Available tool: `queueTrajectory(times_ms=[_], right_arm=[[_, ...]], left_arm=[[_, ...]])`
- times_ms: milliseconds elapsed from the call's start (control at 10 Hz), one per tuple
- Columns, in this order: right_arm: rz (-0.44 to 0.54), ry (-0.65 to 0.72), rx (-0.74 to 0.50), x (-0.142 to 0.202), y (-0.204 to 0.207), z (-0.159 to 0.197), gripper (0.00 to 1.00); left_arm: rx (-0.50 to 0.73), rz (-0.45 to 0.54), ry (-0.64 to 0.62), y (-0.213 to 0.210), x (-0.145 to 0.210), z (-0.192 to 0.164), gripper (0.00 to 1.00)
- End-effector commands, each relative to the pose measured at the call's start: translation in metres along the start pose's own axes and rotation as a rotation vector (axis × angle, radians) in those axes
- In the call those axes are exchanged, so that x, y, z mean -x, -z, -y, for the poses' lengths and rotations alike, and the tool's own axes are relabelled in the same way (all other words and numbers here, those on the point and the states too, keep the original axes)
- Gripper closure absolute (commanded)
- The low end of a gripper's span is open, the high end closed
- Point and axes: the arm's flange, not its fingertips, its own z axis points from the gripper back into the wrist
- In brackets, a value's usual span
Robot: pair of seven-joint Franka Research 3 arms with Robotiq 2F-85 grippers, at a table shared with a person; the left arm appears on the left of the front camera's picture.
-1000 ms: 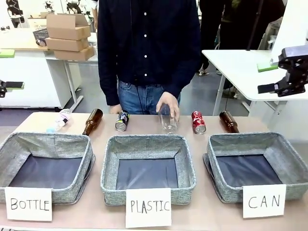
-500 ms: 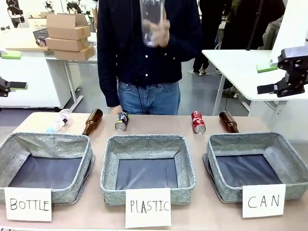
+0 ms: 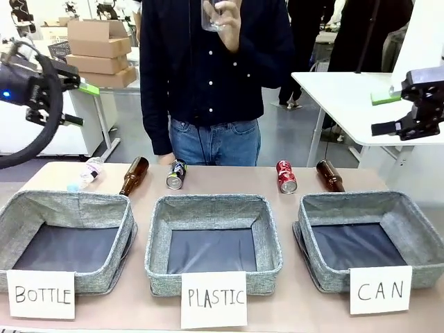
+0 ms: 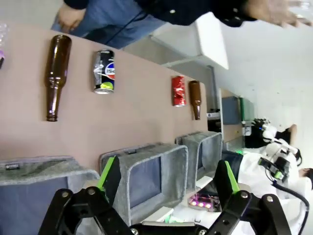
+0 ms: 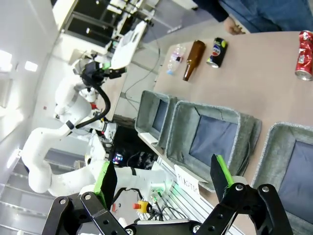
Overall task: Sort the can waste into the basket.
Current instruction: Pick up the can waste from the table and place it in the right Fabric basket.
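Observation:
Two cans lie on their sides along the table's far edge: a black can [image 3: 175,174] [image 4: 103,72] [image 5: 216,52] and a red can [image 3: 286,176] [image 4: 178,91] [image 5: 304,55]. The grey basket [image 3: 350,200] [image 4: 198,139] [image 5: 274,134] with the "CAN" sign stands at the near right, with nothing in it. High above the table's left end my left gripper [image 3: 73,97] [image 4: 167,178] hangs open, holding nothing. My right gripper [image 3: 392,107] [image 5: 164,178] is open too, raised above the right end, well clear of both cans.
Like baskets signed "PLASTIC" [image 3: 211,202] and "BOTTLE" [image 3: 66,201] stand mid and left. Two brown bottles [image 3: 133,175] [image 3: 330,175] and a clear plastic bottle [image 3: 84,173] lie in the cans' row. The person across the table holds another clear bottle [image 3: 214,15] up high.
The person picked a clear bottle off the table and raised it to the frame's top. My left arm swung into the front view at upper left. The right arm stayed put.

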Motion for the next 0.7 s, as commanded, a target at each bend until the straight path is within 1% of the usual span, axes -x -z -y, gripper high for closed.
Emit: queueTrajectory(times_ms=[0, 200, 300, 400, 500, 600], right_arm=[[0.011, -0.028, -0.02, -0.006, 0.003, 0.0, 0.0], [0.011, -0.028, -0.02, -0.006, 0.003, 0.0, 0.0], [0.011, -0.028, -0.02, -0.006, 0.003, 0.0, 0.0], [0.011, -0.028, -0.02, -0.006, 0.003, 0.0, 0.0], [0.011, -0.028, -0.02, -0.006, 0.003, 0.0, 0.0], [0.011, -0.028, -0.02, -0.006, 0.003, 0.0, 0.0]], left_arm=[[0.036, 0.009, 0.025, -0.012, 0.009, 0.003, 0.0], [0.036, 0.009, 0.025, -0.012, 0.009, 0.003, 0.0], [0.013, 0.001, 0.0, 0.0, -0.001, 0.001, 0.0], [0.011, -0.027, 0.007, 0.005, -0.014, 0.002, 0.0], [-0.033, -0.007, -0.004, 0.014, -0.028, 0.0, 0.0], [-0.045, -0.024, -0.022, 0.023, -0.037, -0.004, 0.0]])
